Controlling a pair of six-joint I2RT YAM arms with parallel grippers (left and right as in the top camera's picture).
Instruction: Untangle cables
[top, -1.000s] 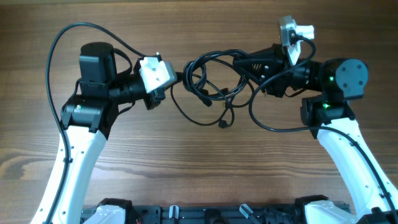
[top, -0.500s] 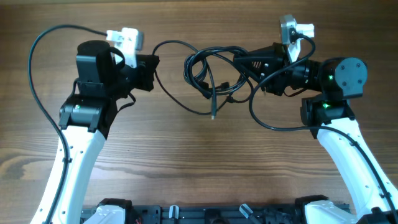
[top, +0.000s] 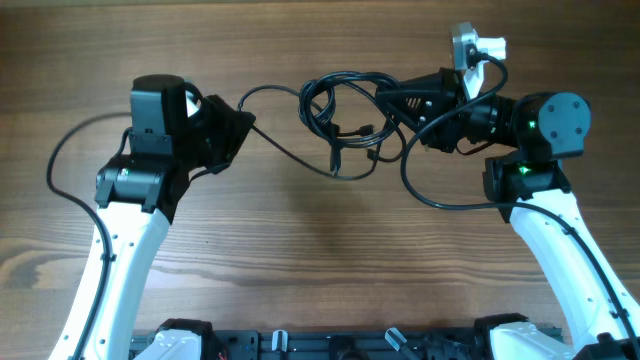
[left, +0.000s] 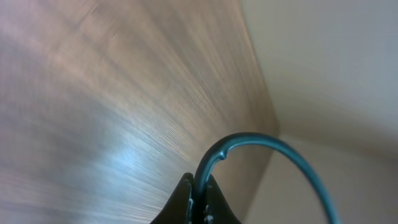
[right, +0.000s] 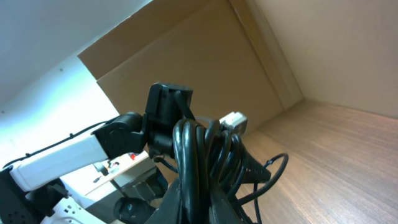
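Tabletop in wood grain fills my overhead view. The left arm reaches in on one side of the knot and the right arm on the other.

The cables are nearly all in that knot, a cluster of black loops bunched together between the two arms. Several loops overlap, with short ends dangling on the near side. I can't tell from overhead whether the knot rests on the wood or hangs above it.

The right fingers sit right against the knot and are clamped on a thick bundle of its loops, which shows plainly in the right wrist view. The left fingers, well apart from the knot, are pinched shut on a single strand. That strand curves up out of them in the left wrist view. From overhead, thin cord arcs from the left fingers across to the knot, slack rather than taut.

I judge the job to be at an early stage. One cord is drawn partly out to the side, but it is not free of the knot, and no cable lies separated by itself. The remaining work is to draw this strand clear, set it down away from the knot, and then do the same for each remaining loop.
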